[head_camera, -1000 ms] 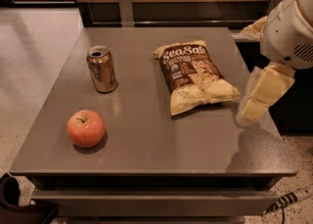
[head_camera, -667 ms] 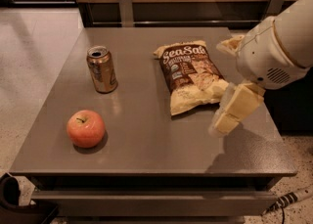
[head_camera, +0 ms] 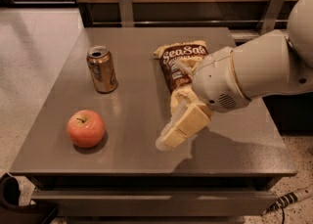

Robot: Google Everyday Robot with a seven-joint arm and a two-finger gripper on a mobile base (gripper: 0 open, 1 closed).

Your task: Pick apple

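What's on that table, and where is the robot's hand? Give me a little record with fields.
Table: grey, holds three things
Apple: pinkish-red, stem up, front left, untouched
Can: bronze, upright, behind the apple
Chip bag: lying flat toward the back, partly hidden by the arm
Gripper: over the table's front middle, in front of the chip bag, apart from the apple
Task state: apple not yet picked

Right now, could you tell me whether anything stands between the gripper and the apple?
Nothing visible does: only bare table separates the gripper, near the front edge, from the apple. The can stands farther back.
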